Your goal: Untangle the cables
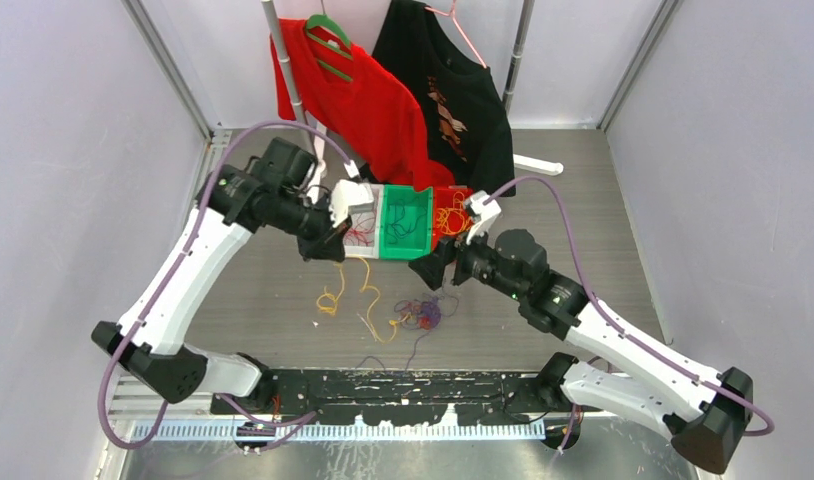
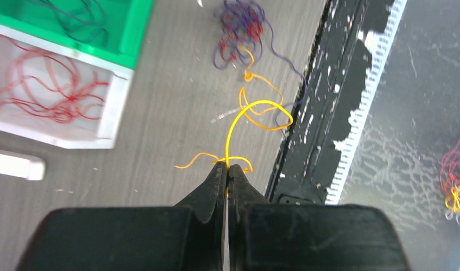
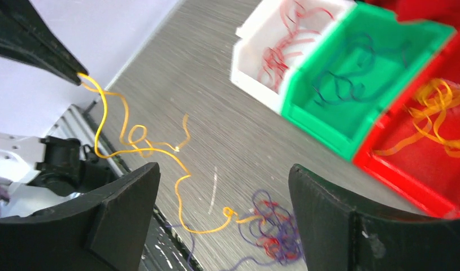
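Note:
My left gripper (image 2: 226, 165) is shut on a yellow-orange cable (image 2: 239, 121) partway along it and holds it above the table. That strand runs down in loops to a tangle of dark purple and red cables (image 2: 239, 28) on the table. From above, the left gripper (image 1: 331, 248) hangs by the white bin, with yellow strands (image 1: 368, 300) below it and the tangle (image 1: 423, 312) to the right. My right gripper (image 3: 223, 168) is open above the tangle (image 3: 273, 228), holding nothing; the yellow cable (image 3: 179, 192) passes between its fingers' view. In the top view the right gripper (image 1: 435, 268) sits just above the tangle.
Three bins stand in a row at the back: white (image 1: 367, 197) with red strands, green (image 1: 383, 222) with dark strands, red (image 1: 465, 194) with yellow strands. Red and black shirts (image 1: 383, 100) hang behind. The black rail (image 2: 324, 113) marks the near edge; a small red-yellow clump (image 2: 456, 183) lies beyond it.

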### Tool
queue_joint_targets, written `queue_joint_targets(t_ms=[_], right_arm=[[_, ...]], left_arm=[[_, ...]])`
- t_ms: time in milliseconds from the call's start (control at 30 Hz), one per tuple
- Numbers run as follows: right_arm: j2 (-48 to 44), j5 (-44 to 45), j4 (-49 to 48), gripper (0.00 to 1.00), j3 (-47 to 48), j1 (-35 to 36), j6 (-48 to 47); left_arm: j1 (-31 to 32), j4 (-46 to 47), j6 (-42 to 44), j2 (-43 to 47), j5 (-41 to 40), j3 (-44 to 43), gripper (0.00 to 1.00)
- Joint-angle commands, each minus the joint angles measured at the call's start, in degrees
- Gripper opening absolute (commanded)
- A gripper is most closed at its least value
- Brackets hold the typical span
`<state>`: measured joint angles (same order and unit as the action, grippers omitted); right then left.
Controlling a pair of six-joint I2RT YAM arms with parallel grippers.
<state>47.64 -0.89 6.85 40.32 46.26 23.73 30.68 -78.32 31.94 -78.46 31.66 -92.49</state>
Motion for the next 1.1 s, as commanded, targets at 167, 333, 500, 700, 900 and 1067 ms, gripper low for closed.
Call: queue_joint_targets(t_ms=[167,333,500,700,900,1067], right_arm=[[7.97,-15.43,-15.16,0.94,8.40,0.46,-4.53],[11.24,-16.92,-18.67,0.95,9.51,2.92,-4.91],[14.67,-15.83,-21.24,0.95,11.35,4.63,-6.01],[18.02,-17.90,-22.69,0.96,14.38,5.77,-6.22],[21.38,-20.79,-26.44,0.96,16.15,7.18,-5.22],[24.26,-20.00,-29.15,0.96,17.40,9.61,-4.30]], left_arm=[[0.09,-2.08,-5.15,4.57,-2.19,-15.45,0.00],[0.09,-1.02,-5.96,5.24,-4.11,-20.65,0.00],[0.09,4.50,-6.22,9.10,-4.41,-20.22,0.00],[0.09,5.18,-8.36,8.42,-4.34,-21.67,0.00],[0.09,8.72,-12.53,9.07,-3.54,-17.96,0.00],[0.09,11.95,-16.18,8.94,-3.35,-15.88,0.00]])
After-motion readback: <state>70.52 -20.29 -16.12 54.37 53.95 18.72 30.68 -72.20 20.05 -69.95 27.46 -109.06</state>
